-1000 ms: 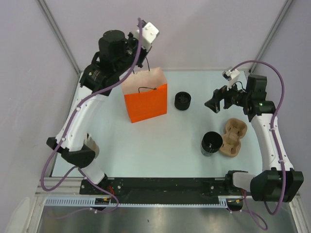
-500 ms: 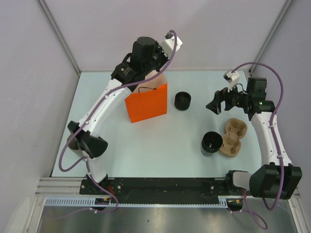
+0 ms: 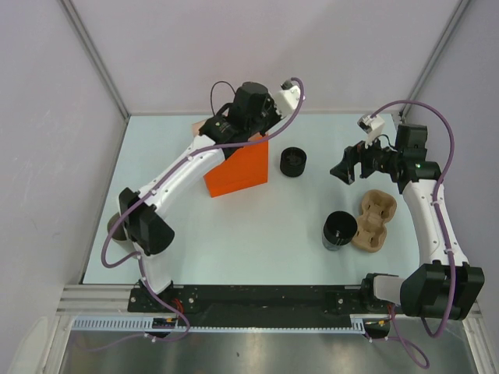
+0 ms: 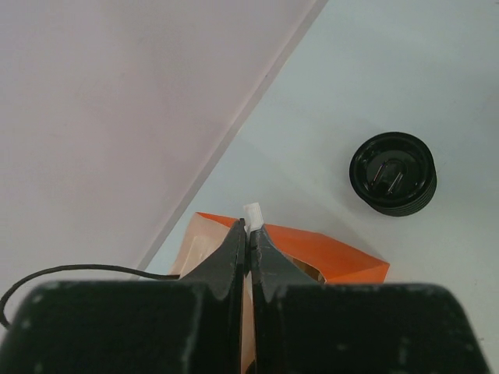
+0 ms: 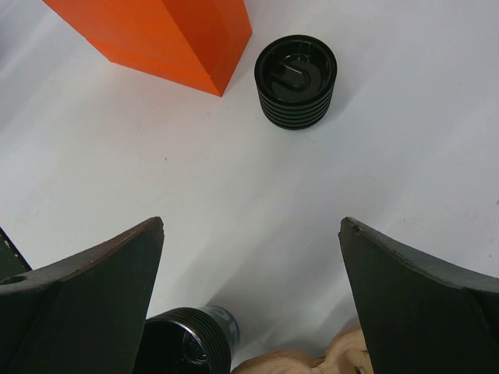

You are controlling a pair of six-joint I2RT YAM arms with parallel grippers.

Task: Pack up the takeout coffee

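Now advance right pincer [image 5: 251, 226], spread wide and empty, straight ahead to takeout coffee [image 5: 296, 80], upright, slightly right of centre. Disregard left pincer [image 4: 249, 230]: pinched shut, grasp unclear.

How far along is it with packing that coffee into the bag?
Barely begun. The orange bag stands upright, with the left gripper shut above its mouth. The takeout coffee sits outside it, untouched; the right gripper is open nearby, holding nothing. Grasping and bagging the cup remain.
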